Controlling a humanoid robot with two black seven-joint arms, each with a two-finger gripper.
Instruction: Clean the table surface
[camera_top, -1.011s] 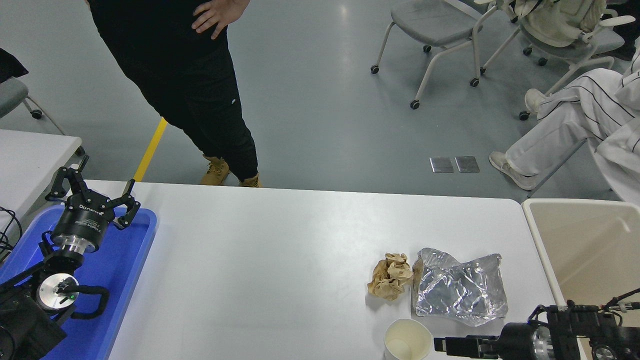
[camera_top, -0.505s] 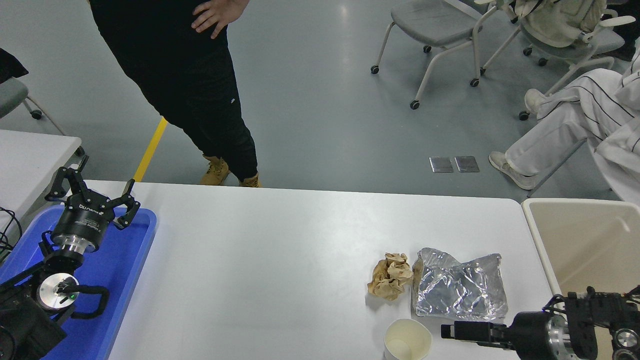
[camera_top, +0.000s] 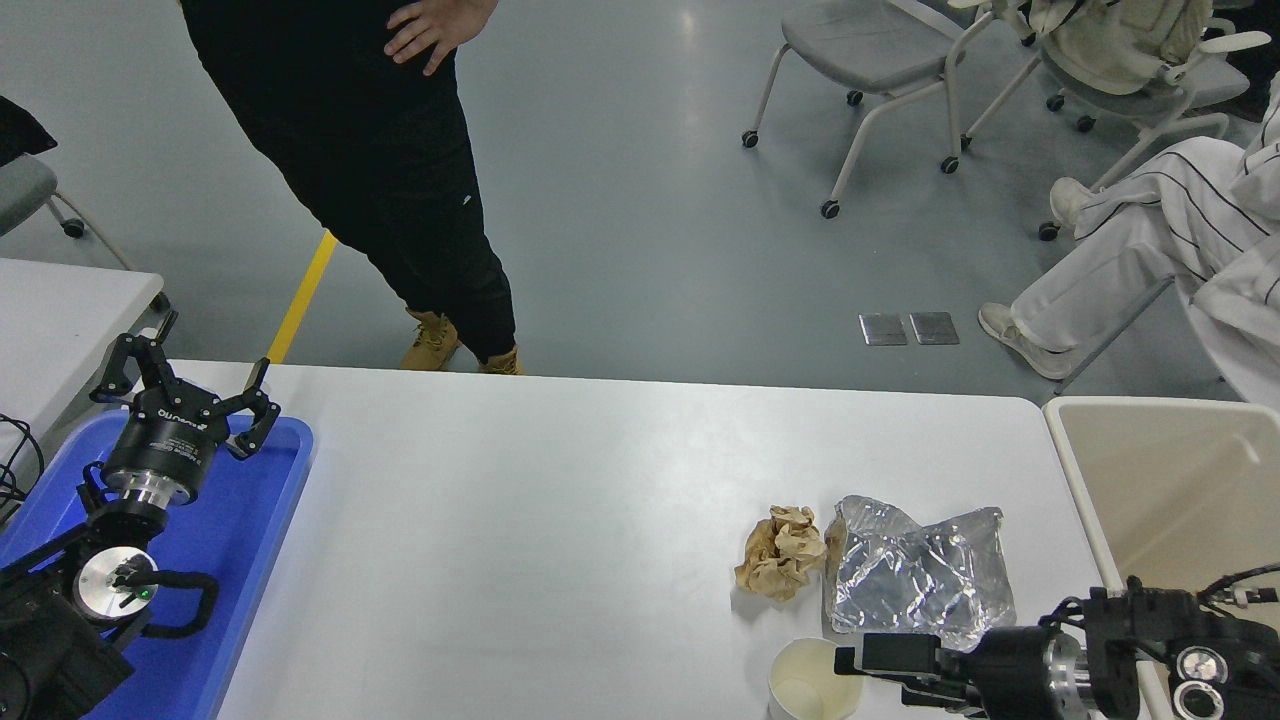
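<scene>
Tabletop (camera_top: 520, 520) stretches wide and glossy white across the lower half of the view, and the litter sits toward its right near corner. Crumpled brown paper (camera_top: 781, 552) lies just beside a crinkled silver foil bag (camera_top: 915, 578), the two about touching. Nearer the camera stands a white paper cup (camera_top: 812, 680), upright, mouth open. Right gripper (camera_top: 875, 658) reaches in from the lower right, pointing left, its tip level with the cup's right rim and at the foil bag's near edge; I cannot tell whether its fingers are spread or closed from this angle. Over on the left, the left gripper (camera_top: 185, 395) is parked above a blue tray (camera_top: 255, 540), fingers spread wide and holding nothing. A beige bin (camera_top: 1170, 490) sits off the tabletop's right end. Person in black (camera_top: 370, 170) stands at the far side.
</scene>
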